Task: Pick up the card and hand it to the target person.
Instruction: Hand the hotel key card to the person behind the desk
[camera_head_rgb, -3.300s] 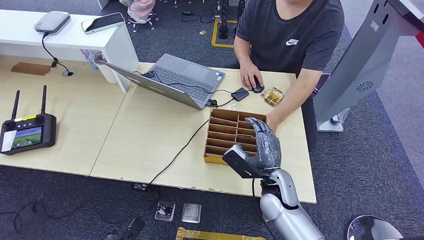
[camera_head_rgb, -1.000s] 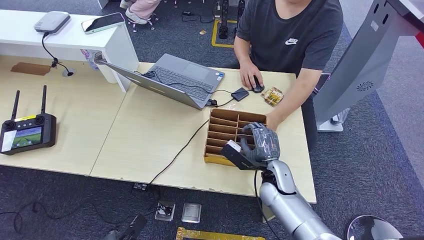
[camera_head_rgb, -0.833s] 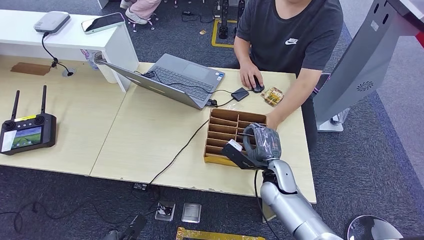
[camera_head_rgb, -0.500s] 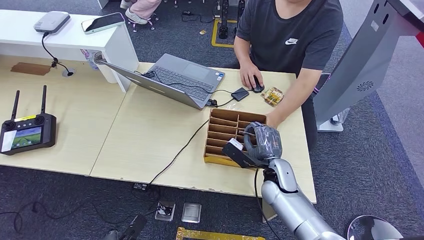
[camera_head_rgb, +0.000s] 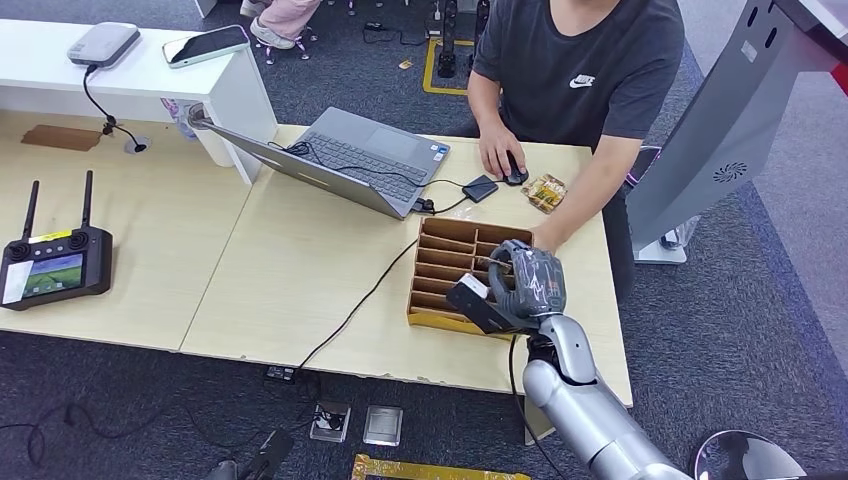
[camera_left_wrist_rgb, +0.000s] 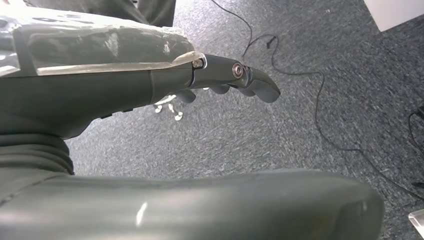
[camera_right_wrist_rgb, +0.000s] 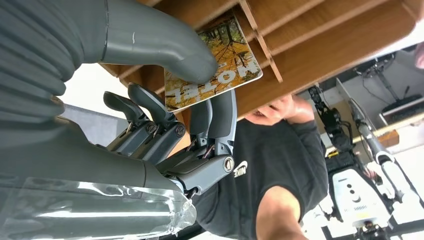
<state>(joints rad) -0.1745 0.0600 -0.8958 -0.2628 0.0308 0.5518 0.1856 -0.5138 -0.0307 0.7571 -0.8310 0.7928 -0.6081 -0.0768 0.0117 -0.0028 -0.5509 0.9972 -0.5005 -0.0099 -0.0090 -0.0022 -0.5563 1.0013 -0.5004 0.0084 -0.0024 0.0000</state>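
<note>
- On my right wrist feed the glossy card with an autumn-forest print and the word HOTEL (camera_right_wrist_rgb: 215, 65) was pinched in the right hand (camera_right_wrist_rgb: 165, 115): the thick grey thumb (camera_right_wrist_rgb: 165, 45) pressed on its printed face and the darker fingers (camera_right_wrist_rgb: 220, 120) stood behind it.
- The card sat at the slots of the brown cardboard divider box (camera_right_wrist_rgb: 320, 35), one edge against a thin partition; I could not tell whether it had cleared the slot.
- From the head view the right hand (camera_head_rgb: 522, 285) was curled over the near right part of the same divider box (camera_head_rgb: 440, 265), its silver arm (camera_head_rgb: 580, 400) rising from below; the card's thin edge showed at the fingertips there.
- The box lay on the pale wooden table (camera_head_rgb: 300, 250), open-topped, with narrow slots in 2 columns.
- The person in a dark T-shirt (camera_head_rgb: 580, 70) sat across the table, one hand touching the far right corner of the box, the other on a black mouse (camera_head_rgb: 514, 175).
- My left wrist feed showed the left hand (camera_left_wrist_rgb: 150, 90) hanging over grey carpet (camera_left_wrist_rgb: 300, 75), holding nothing, fingers extended and slightly bent.
- A grey laptop (camera_head_rgb: 350, 160) lay open near the box, and a black handheld controller with 2 antennas (camera_head_rgb: 52, 260) lay well apart at the left.
</note>
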